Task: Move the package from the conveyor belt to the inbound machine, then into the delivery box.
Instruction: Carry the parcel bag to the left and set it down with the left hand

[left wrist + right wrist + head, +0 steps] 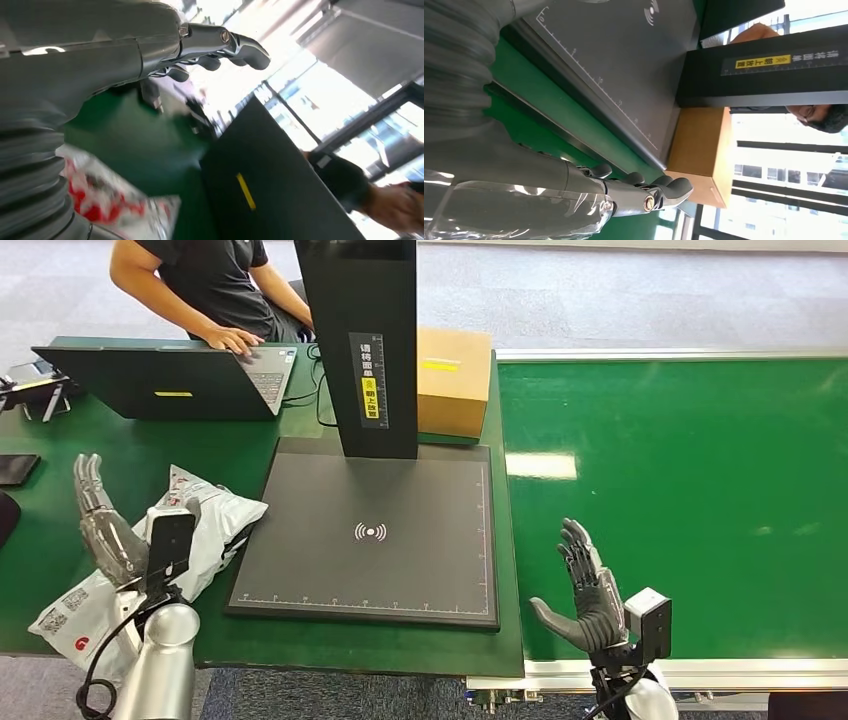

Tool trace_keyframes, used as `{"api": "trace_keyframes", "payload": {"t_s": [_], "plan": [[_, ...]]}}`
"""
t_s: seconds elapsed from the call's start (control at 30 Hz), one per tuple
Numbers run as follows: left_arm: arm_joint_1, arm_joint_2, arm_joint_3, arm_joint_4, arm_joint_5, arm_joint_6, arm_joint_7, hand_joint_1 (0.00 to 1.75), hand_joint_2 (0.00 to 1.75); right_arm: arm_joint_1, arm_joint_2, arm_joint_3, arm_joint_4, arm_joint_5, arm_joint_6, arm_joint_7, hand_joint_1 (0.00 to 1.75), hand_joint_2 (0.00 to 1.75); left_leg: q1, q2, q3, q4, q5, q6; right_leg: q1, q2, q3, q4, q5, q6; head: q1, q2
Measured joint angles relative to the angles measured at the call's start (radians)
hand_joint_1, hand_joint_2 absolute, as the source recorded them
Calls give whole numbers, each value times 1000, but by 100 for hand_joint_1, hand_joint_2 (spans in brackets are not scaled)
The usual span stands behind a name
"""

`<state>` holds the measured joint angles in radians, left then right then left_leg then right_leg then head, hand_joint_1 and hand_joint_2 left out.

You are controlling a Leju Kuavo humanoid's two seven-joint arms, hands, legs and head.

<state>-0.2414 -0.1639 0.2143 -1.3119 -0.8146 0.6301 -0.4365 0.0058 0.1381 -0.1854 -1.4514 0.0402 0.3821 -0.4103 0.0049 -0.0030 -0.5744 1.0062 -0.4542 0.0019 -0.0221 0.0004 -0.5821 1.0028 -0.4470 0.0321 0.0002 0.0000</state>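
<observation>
Both hands empty, fingers spread; belt bare ahead.
We note the left hand point(105, 530) beside the package point(205, 530), apparently off the scanner plate point(400, 490); right hand point(590, 590) over the belt point(690, 480) edge.

Bright, even overhead light — a glare patch on the conveyor belt point(540, 466); left wrist view blurred, its windows blown out.

Green conveyor belt point(680, 490); black scanner pad point(370, 530) with white ruler ticks and wireless symbol; black post point(365, 340) bearing yellow label; brown cardboard box point(453, 380); white package point(180, 550) printed red; dark grey hands.
</observation>
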Motion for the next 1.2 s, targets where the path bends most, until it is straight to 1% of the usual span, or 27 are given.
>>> {"api": "trace_keyframes", "payload": {"t_s": [0.07,0.17,0.23,0.4,0.6,0.67,0.7,0.77,0.83,0.9,0.97,1.07,1.2], "plan": [[16,-10,-32,-25,69,-58,-23,0,175,0,0,0,-6,-3,0,-6,0,175,0,0,0,0,0,0,0,0,0,0,0,0,0,0],[38,-18,-83,-53,188,-193,-55,0,175,0,0,1,-12,-5,3,-19,0,175,0,0,0,0,0,0,0,0,0,0,0,0,0,0],[53,-22,-114,-66,222,-235,-65,0,175,-1,0,1,-14,-5,4,-25,0,175,0,0,0,0,0,0,0,0,0,0,0,0,0,0],[67,-26,-148,-82,237,-246,-70,0,175,-1,0,2,-16,-5,5,-27,0,175,0,0,0,0,0,0,0,0,0,0,0,0,0,0],[72,-26,-159,-89,237,-247,-71,0,175,-1,0,2,-17,-5,5,-27,0,175,0,0,0,0,0,0,0,0,0,0,0,0,0,0],[74,-26,-162,-90,252,-270,-73,0,175,-1,0,2,-17,-5,4,-32,0,175,0,0,0,0,0,0,0,0,0,0,0,0,0,0],[75,-26,-167,-90,274,-305,-77,0,175,-2,0,3,-17,-5,3,-39,0,175,0,0,0,0,0,0,0,0,0,0,0,0,0,0],[82,-26,-185,-90,347,-415,-97,0,175,-5,0,3,-17,-3,-4,-63,0,175,0,0,0,0,0,0,0,0,0,0,0,0,0,0],[94,-26,-215,-89,426,-535,-125,0,175,-13,0,4,-17,0,-15,-85,0,175,0,0,0,0,0,0,0,0,0,0,0,0,0,0],[105,-26,-254,-86,486,-625,-143,0,175,-21,0,6,-17,2,-21,-97,0,175,0,0,0,0,0,0,0,0,0,0,0,0,0,0],[112,-26,-292,-77,527,-677,-151,0,175,-24,0,10,-18,3,-20,-107,0,175,-1,0,0,0,0,0,0,0,0,0,0,0,0,0],[121,-26,-338,-58,568,-715,-152,0,175,-21,0,15,-27,-3,-7,-126,0,175,-1,0,0,0,0,0,0,0,0,0,0,0,0,0],[131,-25,-376,-41,606,-765,-142,0,175,-19,0,17,-41,-32,42,-149,0,175,-1,0,0,0,0,0,0,0,0,0,0,0,0,0]]}}
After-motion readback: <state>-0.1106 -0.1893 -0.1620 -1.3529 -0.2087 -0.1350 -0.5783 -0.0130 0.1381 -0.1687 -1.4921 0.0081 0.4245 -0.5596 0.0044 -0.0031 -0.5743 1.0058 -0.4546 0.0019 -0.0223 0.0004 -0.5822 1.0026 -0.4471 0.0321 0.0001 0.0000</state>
